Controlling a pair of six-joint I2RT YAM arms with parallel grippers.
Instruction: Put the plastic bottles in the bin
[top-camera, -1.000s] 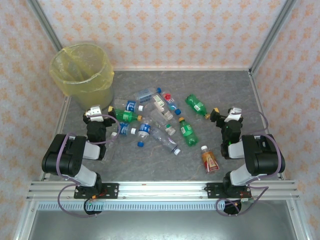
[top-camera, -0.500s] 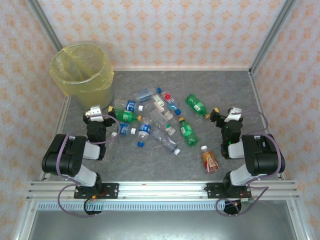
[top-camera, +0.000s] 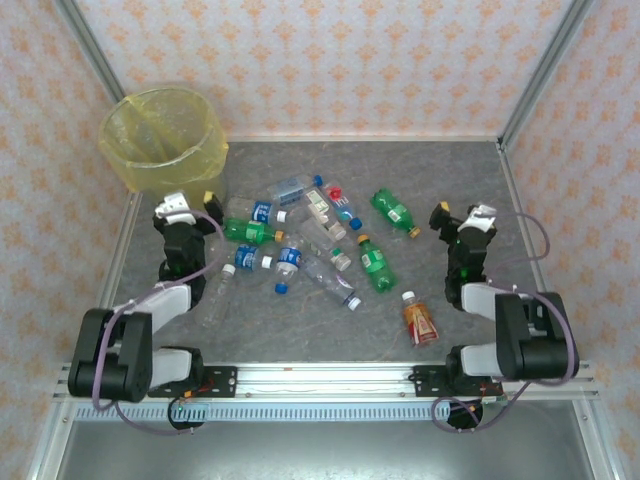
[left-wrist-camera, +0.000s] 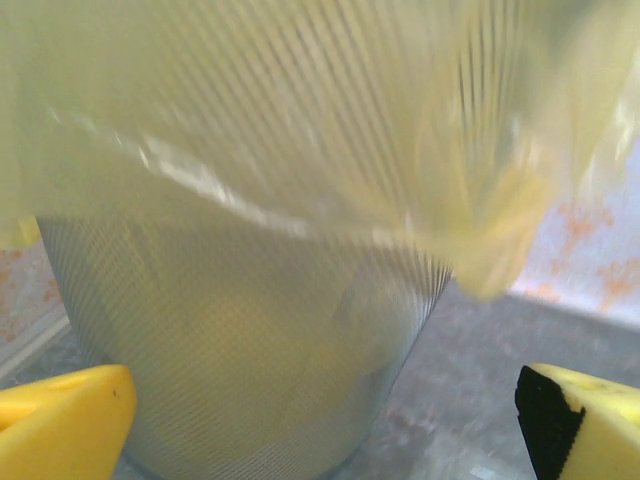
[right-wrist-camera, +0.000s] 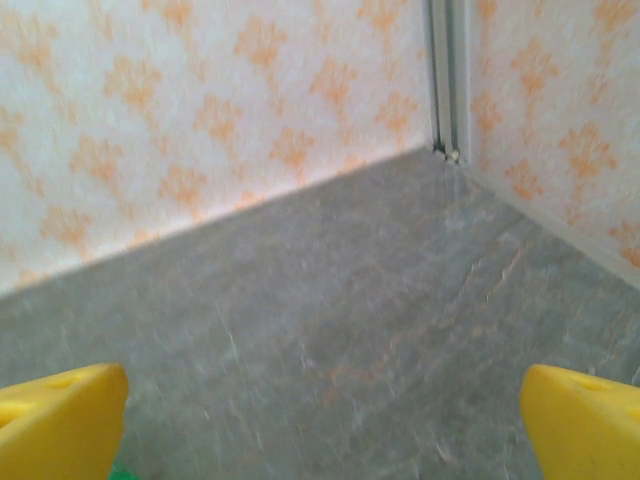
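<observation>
Several plastic bottles lie loose in the middle of the grey table: clear ones with blue labels (top-camera: 288, 256), green ones with yellow caps (top-camera: 377, 268), and one orange-red bottle (top-camera: 420, 322) nearer the front right. The bin (top-camera: 165, 140), lined with a yellow bag, stands at the back left. My left gripper (top-camera: 188, 203) hangs open just in front of the bin (left-wrist-camera: 250, 340), which looms close between its yellow fingertips (left-wrist-camera: 60, 425). My right gripper (top-camera: 462, 214) is open and holds nothing, to the right of the bottles, over bare table (right-wrist-camera: 330, 330).
Patterned walls with metal posts (top-camera: 545, 65) enclose the table on three sides. The right wrist view faces the back right corner (right-wrist-camera: 445, 150). A rail (top-camera: 320, 378) carrying both arm bases runs along the near edge.
Both arms have raised their grippers a little. The left gripper has moved back toward the bin, the right gripper slightly back and right. Both stayed open.
</observation>
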